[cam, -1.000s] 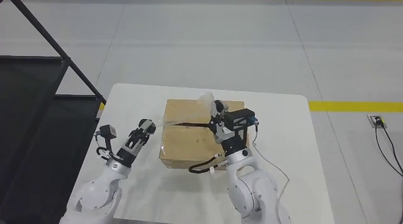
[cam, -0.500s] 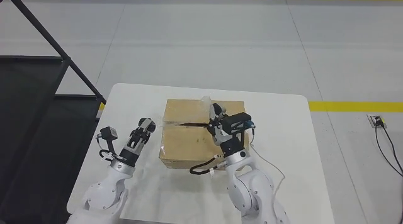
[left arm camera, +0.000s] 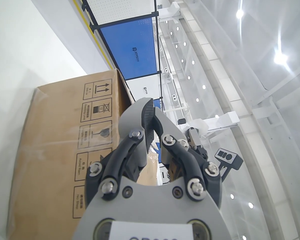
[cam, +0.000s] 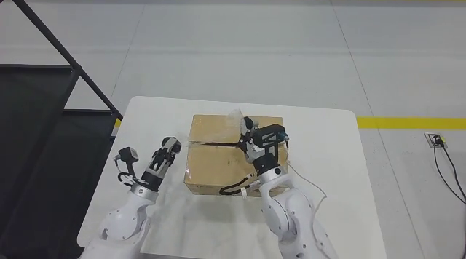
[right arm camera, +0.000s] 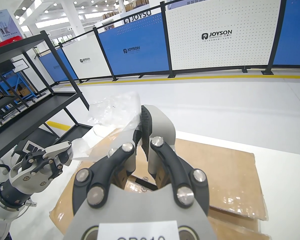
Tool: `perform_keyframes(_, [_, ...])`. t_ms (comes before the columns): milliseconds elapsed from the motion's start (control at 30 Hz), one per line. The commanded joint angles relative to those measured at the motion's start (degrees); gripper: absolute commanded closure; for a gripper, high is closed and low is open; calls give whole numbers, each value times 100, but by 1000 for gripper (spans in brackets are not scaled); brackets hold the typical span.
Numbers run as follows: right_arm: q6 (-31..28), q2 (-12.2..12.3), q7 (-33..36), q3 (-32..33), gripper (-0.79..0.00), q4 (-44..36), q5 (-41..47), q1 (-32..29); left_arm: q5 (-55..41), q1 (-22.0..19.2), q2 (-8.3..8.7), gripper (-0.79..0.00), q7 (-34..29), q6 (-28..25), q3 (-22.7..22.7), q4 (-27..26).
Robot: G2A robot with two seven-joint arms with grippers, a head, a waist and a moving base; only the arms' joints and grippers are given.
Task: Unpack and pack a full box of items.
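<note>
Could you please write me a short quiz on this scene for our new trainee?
1. True or false: the box has its flaps standing straight up.
2. What is the right gripper shut on? A) clear plastic film B) a bottle C) nothing
3. Fill in: the box sits on a white ____.
Key: 1 false; 2 A; 3 table.

White arms, black cables, grey right gripper, black linkages, silver screws
</note>
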Motion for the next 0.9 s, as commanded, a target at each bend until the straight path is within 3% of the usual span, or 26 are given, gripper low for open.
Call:
perform_keyframes(0, [1,11,1,7,0,14,8,-4,20,15,-8,0,-13,-17,-4,5])
perform_keyframes(867, [287,117,-80,14,0,120,76,-68,139,-27,-112,0,-127,183,10,368])
